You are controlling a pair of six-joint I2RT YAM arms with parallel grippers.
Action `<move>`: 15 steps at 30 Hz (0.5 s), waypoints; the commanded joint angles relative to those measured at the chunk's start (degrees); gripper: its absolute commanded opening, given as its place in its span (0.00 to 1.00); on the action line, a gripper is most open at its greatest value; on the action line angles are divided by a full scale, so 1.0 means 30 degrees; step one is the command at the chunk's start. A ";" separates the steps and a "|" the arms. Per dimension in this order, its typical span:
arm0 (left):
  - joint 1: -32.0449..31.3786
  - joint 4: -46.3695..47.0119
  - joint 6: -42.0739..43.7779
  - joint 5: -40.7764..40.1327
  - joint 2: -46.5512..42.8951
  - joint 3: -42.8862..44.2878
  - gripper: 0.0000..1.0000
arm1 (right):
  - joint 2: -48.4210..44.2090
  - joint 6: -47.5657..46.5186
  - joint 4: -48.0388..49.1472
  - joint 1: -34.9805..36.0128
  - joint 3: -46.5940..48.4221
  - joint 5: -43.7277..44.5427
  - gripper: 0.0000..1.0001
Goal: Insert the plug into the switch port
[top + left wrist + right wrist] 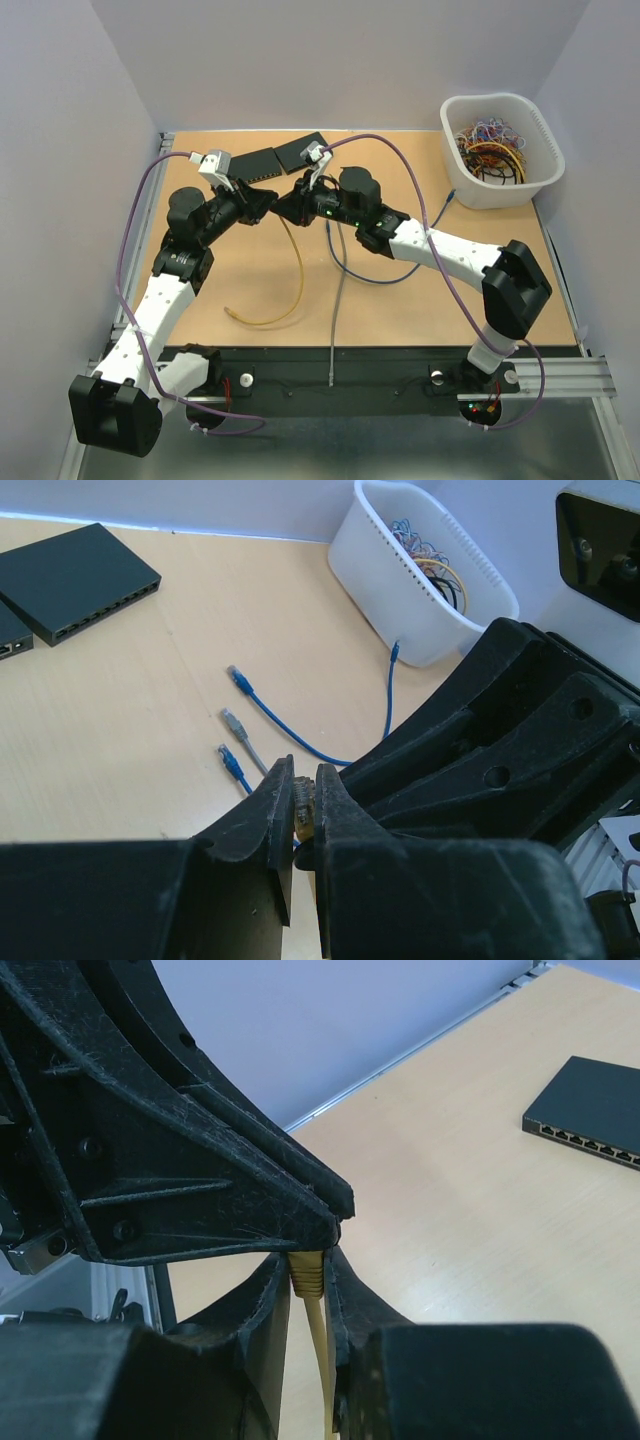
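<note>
The plug (303,807) is the end of a yellow cable (291,288), held above the table's middle where both grippers meet. My left gripper (304,780) is shut on the plug, which shows as a yellowish piece between its fingertips. My right gripper (308,1265) has its fingers pressed against both sides of the plug's ribbed yellow boot (307,1273), and the cable (322,1360) hangs down between them. In the top view the left gripper (266,204) and right gripper (291,208) touch tip to tip. The black switch (300,152) lies flat just beyond them, its port row (585,1145) facing this way.
A second black switch (260,164) lies beside the first. A white basket (502,188) of cables stands at the back right. Blue cables (290,730) and a grey cable (338,300) trail across the table, their plugs lying loose (233,720).
</note>
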 commanded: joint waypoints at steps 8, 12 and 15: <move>0.0061 0.0432 0.0919 -0.0144 0.0240 0.1218 0.47 | -0.1273 0.0166 0.1433 0.0257 -0.0754 0.0799 0.00; 0.0061 -0.0038 0.1533 -0.1111 0.0767 0.1627 0.65 | -0.2240 0.0430 0.1433 0.0257 -0.2275 0.1033 0.00; 0.0120 -0.0652 0.1682 -0.1988 0.1790 0.2475 0.72 | -0.3381 0.0489 0.1112 0.0228 -0.3623 0.1588 0.00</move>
